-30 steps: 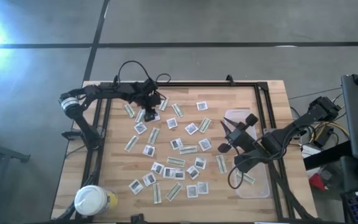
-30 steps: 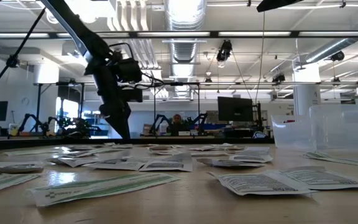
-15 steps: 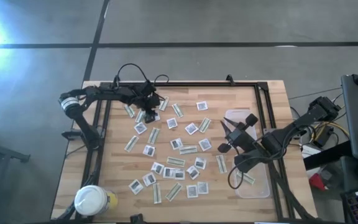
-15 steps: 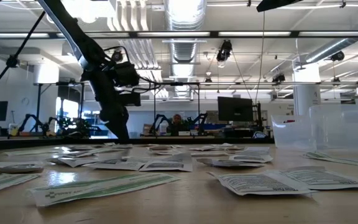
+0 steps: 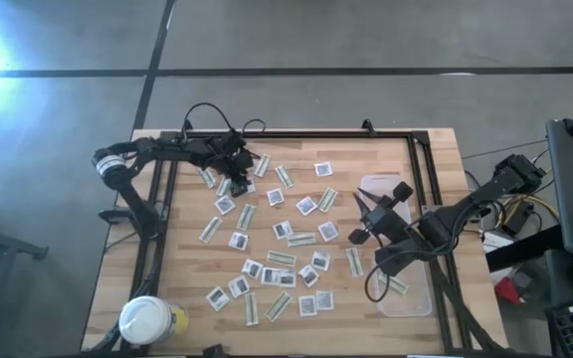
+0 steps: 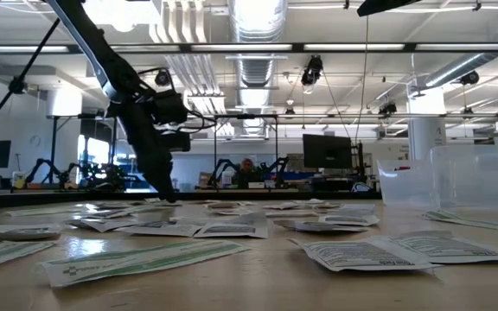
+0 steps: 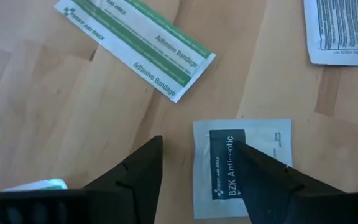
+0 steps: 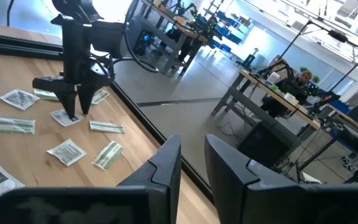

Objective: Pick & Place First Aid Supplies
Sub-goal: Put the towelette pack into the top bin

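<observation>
Now left tool point(image 7: 197, 174) spread, tips down straddling edge of antiseptic packet point(image 7: 244, 168) on tabletop point(image 7: 55, 112). Risk: flat packet slips out. Right tool point(image 8: 192, 163) idle, slightly apart, empty.

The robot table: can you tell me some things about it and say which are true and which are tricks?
1. The left gripper is open, right above a white square packet. True.
2. The round jar stands in the middle of the table. False: it is at a corner.
3. The right gripper holds a green strip. False: it holds nothing.
4. A green bandage strip lies flat on the wooden table. True.
</observation>
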`<state>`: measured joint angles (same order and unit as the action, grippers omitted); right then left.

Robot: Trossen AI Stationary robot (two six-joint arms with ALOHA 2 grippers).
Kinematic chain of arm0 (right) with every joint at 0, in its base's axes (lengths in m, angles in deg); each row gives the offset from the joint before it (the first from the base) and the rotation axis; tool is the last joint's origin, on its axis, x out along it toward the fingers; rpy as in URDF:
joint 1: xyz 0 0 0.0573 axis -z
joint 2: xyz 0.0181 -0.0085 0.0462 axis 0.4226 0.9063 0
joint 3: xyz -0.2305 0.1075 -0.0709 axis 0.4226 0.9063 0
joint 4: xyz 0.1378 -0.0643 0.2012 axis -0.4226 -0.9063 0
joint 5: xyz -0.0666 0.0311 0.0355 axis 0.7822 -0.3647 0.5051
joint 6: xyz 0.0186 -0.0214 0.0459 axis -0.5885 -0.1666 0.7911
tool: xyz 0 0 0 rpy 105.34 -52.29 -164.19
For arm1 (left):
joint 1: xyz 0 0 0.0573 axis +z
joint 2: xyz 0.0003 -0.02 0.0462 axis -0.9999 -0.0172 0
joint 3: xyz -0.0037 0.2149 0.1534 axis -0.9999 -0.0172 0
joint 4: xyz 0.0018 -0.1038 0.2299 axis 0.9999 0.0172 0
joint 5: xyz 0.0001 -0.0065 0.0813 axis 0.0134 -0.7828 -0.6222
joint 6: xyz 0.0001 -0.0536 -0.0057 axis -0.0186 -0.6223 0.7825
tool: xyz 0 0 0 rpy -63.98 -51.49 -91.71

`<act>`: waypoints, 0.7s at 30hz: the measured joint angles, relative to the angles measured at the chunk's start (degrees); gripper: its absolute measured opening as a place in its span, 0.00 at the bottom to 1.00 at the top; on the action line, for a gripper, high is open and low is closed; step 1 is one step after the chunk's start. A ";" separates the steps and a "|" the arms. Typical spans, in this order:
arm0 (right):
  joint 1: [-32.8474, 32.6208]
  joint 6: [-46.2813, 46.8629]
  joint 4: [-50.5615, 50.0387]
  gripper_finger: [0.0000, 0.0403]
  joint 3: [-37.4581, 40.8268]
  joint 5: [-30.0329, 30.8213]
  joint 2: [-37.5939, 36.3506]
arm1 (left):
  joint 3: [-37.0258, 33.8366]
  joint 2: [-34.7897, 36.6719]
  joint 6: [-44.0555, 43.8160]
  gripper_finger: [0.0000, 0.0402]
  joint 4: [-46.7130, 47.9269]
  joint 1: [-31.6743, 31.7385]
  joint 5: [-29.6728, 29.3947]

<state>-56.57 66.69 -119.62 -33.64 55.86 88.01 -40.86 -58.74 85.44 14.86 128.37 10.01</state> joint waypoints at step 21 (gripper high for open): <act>0.02 -0.44 -0.02 0.17 0.00 0.02 0.00 | 0.95 -0.12 -1.42 0.03 2.70 -0.02 0.49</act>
<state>-56.56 66.26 -119.64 -33.64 55.88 88.01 -39.91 -58.86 84.02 17.57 128.35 10.49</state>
